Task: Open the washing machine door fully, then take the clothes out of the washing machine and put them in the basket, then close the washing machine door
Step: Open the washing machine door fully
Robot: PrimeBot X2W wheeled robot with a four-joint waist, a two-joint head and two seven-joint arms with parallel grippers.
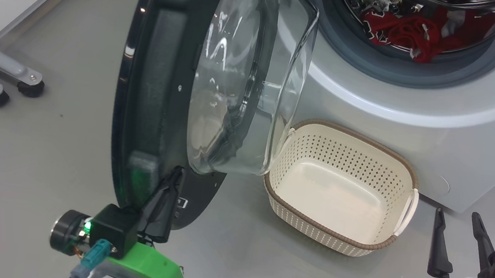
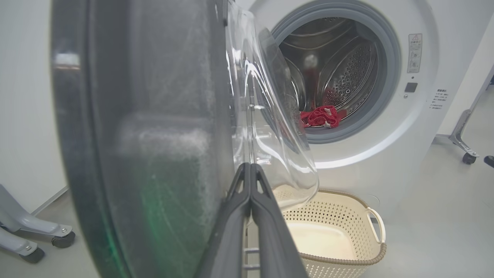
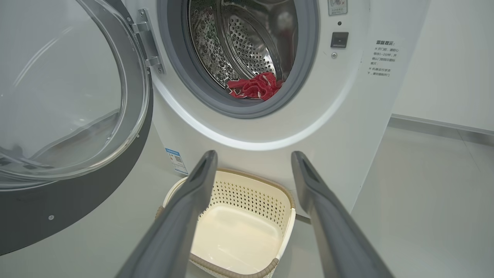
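Now | door (image 1: 154, 100) swung open, glossy black rim | left claw (image 1: 177, 173) pressed together | right claw (image 1: 457, 218) spread

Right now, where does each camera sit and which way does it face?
Head view: on the robot's head, looking down at the washing machine door, basket and floor; left gripper lower left, right gripper lower right.
Left wrist view: close beside the door, facing the washing machine; its shut fingers show.
Right wrist view: low, facing the drum; its open fingers frame the basket.
Shared: both wrist views show the clothes in the drum.
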